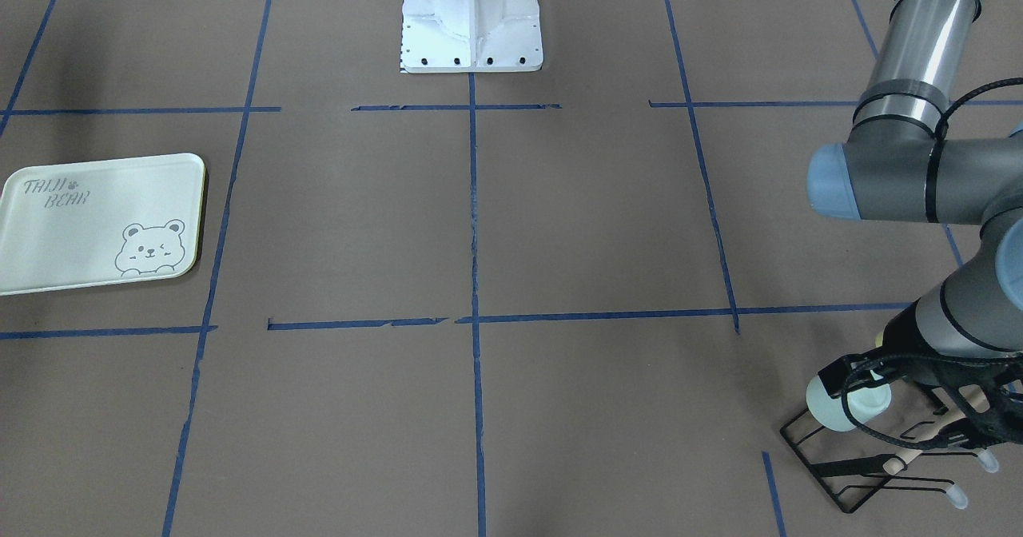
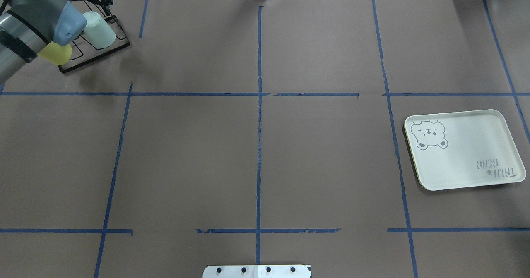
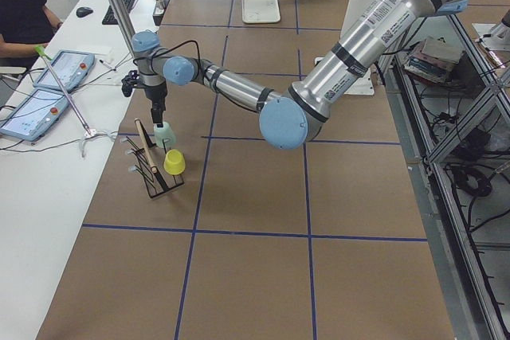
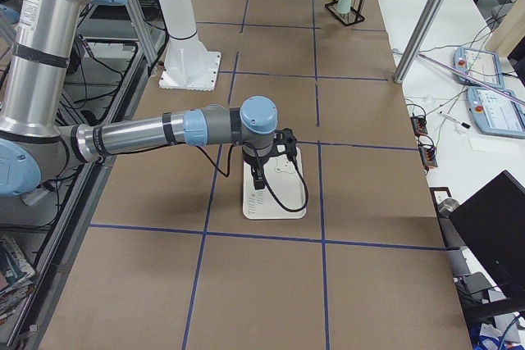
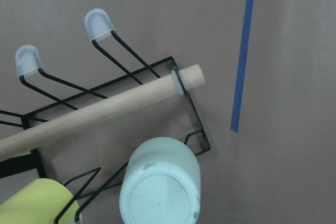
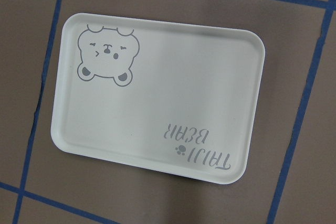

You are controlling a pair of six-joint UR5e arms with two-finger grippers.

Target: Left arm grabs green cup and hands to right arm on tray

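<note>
The green cup [image 1: 839, 411] sits upside down on a peg of a black wire rack [image 1: 847, 473] at the table's far left corner; it also shows in the overhead view [image 2: 99, 30] and, base up, in the left wrist view [image 5: 160, 187]. My left gripper [image 3: 157, 113] hangs just above it; I cannot tell whether it is open or shut. The tray [image 2: 468, 154] lies flat on the right side with nothing on it, and fills the right wrist view [image 6: 157, 103]. My right gripper [image 4: 261, 179] hovers over the tray; I cannot tell its state.
A yellow cup [image 2: 56, 53] sits on the same rack beside the green one. A wooden rod [image 5: 105, 111] runs along the rack's top. The robot's white base [image 1: 471, 17] stands at the table's middle edge. Operators' desks with screens flank the far side.
</note>
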